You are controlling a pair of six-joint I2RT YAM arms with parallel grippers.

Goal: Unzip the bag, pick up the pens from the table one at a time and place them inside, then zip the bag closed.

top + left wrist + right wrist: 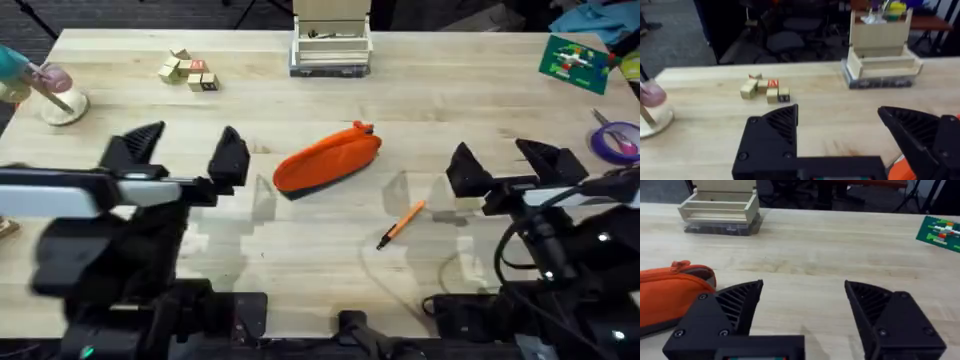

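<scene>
The left claw (188, 150) hovers over the worktop (450, 90) at the left, its fingers spread wide and pinching nothing. Just right of it, near the middle, the bag (327, 161) lies on its side, slanted, its small pull (362, 127) at the far upper end. The pen (401, 223) lies apart, nearer the right arm. The right claw (505, 160) hovers beyond it, likewise spread and empty.
</scene>
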